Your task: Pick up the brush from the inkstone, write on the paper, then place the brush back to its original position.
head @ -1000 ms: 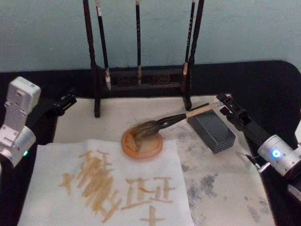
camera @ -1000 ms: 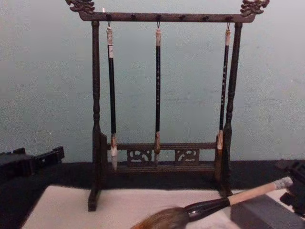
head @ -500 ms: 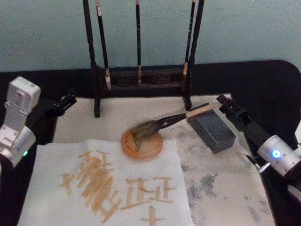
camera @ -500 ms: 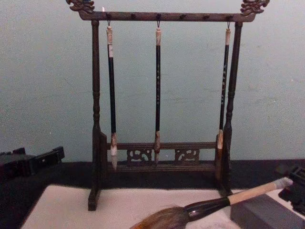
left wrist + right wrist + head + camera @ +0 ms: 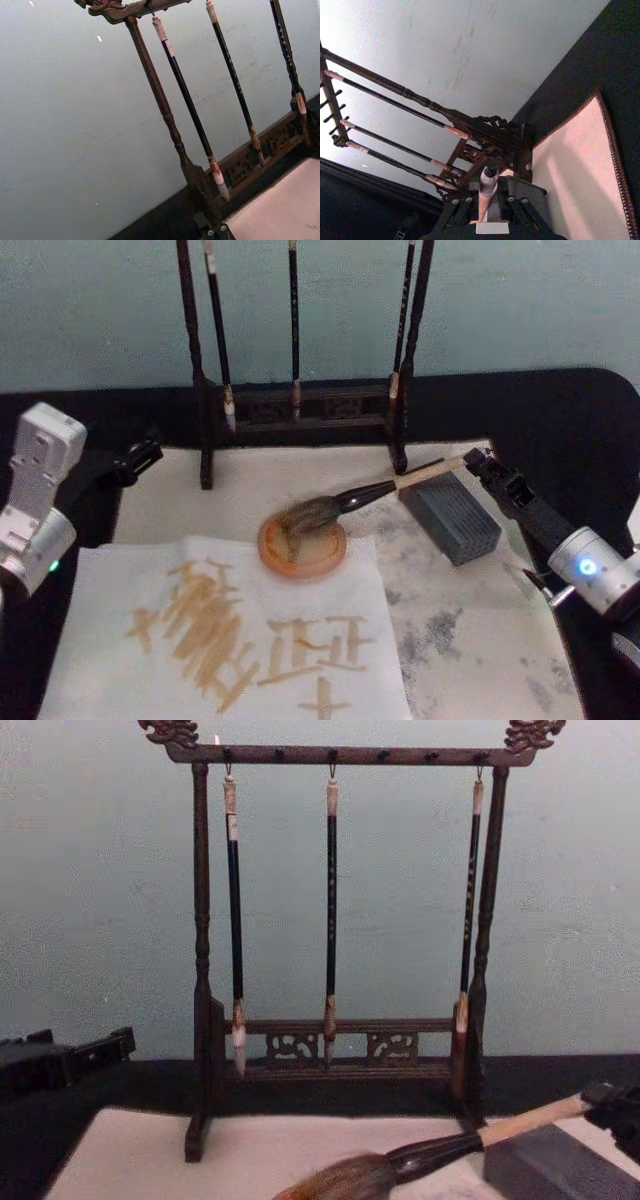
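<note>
In the head view, the brush (image 5: 350,502) lies slantwise. Its bristle head rests in a round orange dish (image 5: 322,560) at the far right corner of the paper (image 5: 110,670), and its handle points back and to the right, over the far corner of the inkstone (image 5: 455,520). The right gripper (image 5: 482,466) sits at the handle's tip, and the left gripper (image 5: 138,454) is parked off the mat's left corner. The left wrist view takes in the rack (image 5: 165,115) and its hanging slim brushes (image 5: 192,110). In the right wrist view the fingers (image 5: 454,206) are closed in, one on either side of the pale handle, with no clear gaps showing. The chest view has the handle rising rightward into that gripper.
</note>
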Controlling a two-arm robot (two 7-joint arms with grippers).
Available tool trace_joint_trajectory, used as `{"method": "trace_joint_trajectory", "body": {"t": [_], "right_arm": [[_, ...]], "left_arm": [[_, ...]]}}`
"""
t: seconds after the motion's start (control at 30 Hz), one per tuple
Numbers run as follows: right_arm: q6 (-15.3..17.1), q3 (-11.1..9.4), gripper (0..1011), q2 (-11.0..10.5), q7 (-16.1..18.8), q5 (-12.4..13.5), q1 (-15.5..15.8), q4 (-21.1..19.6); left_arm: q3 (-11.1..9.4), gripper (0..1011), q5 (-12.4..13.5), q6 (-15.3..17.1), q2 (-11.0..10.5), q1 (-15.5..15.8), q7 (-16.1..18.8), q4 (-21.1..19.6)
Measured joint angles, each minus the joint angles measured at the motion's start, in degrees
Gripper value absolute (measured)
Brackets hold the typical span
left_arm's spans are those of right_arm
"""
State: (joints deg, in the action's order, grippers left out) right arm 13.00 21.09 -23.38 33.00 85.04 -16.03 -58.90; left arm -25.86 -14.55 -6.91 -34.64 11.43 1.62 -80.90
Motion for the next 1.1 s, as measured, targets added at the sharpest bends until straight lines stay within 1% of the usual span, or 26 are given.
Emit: {"method": "trace_joint_trajectory", "body": {"t": [0.07,0.13,1.1], "right_arm": [[0.0,0.0,190,0.0,0.0,0.0,0.0,0.0],[0.0,0.0,173,0.0,0.0,0.0,0.0,0.0],[0.0,0.0,160,0.0,0.0,0.0,0.0,0.0]], "left_arm": [[0.0,1002,0.0,0.0,0.0,0.0,0.0,0.0],[0.0,1002,0.0,0.0,0.0,0.0,0.0,0.0],[0.0,1002,0.0,0.0,0.0,0.0,0.0,0.0]]}}
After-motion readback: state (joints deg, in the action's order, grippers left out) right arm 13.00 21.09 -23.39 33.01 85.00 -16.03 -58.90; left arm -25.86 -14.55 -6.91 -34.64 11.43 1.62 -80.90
